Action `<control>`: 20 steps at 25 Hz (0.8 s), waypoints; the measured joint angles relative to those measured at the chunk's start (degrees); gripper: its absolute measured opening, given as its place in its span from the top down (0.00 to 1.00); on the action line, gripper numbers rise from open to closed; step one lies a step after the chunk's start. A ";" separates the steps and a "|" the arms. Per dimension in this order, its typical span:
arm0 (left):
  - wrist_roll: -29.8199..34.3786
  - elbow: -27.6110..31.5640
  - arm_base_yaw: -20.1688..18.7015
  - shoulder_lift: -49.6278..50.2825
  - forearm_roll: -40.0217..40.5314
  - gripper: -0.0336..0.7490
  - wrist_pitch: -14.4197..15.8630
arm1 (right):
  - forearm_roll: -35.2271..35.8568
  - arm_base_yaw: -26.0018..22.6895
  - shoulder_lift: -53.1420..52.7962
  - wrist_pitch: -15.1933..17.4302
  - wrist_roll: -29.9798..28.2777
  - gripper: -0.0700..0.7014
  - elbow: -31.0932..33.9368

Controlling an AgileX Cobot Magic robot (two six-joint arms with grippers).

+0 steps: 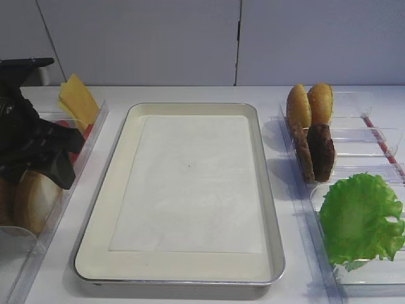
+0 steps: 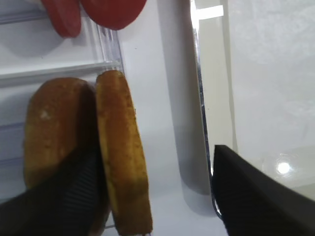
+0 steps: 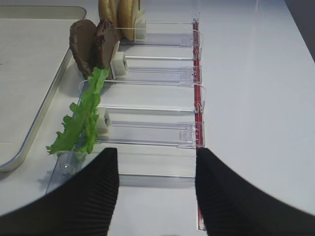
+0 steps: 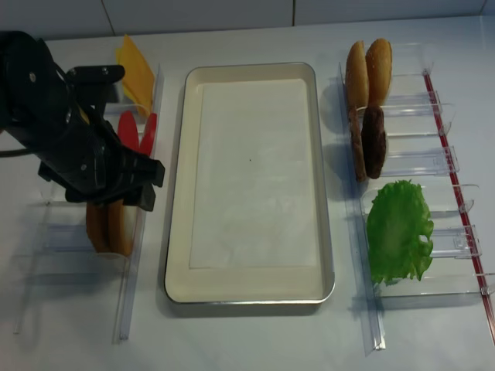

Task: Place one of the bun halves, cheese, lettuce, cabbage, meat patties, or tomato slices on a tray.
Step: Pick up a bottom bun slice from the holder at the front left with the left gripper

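Note:
Two toasted bun halves (image 2: 120, 147) stand on edge in the left bin (image 4: 108, 224). My left gripper (image 2: 155, 157) is open and straddles the one nearer the tray. One finger (image 2: 74, 191) is between the two halves; the other (image 2: 256, 196) stands apart short of the tray's rim. The silver tray (image 1: 190, 190) holds only white paper. Tomato slices (image 4: 138, 131) and cheese (image 1: 77, 98) sit further back on the left. Lettuce (image 1: 361, 215) and meat patties (image 1: 319, 152) are on the right. My right gripper (image 3: 155, 157) is open and holds nothing. Cabbage is out of view.
Two glossy domed buns (image 1: 310, 104) stand at the back right. Clear plastic bins (image 3: 147, 132) run along both sides of the tray, with a red strip on the right. A grey wall closes off the back of the white table.

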 joint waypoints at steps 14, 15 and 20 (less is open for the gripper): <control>-3.41 0.00 0.00 0.00 3.94 0.74 0.21 | 0.00 0.00 0.00 0.00 0.00 0.39 0.00; -3.64 0.00 0.00 0.00 4.06 0.74 0.21 | 0.00 0.00 0.00 0.00 0.00 0.39 0.00; -4.15 0.00 0.00 0.00 4.06 0.75 0.21 | 0.00 0.00 0.00 0.00 0.00 0.39 0.00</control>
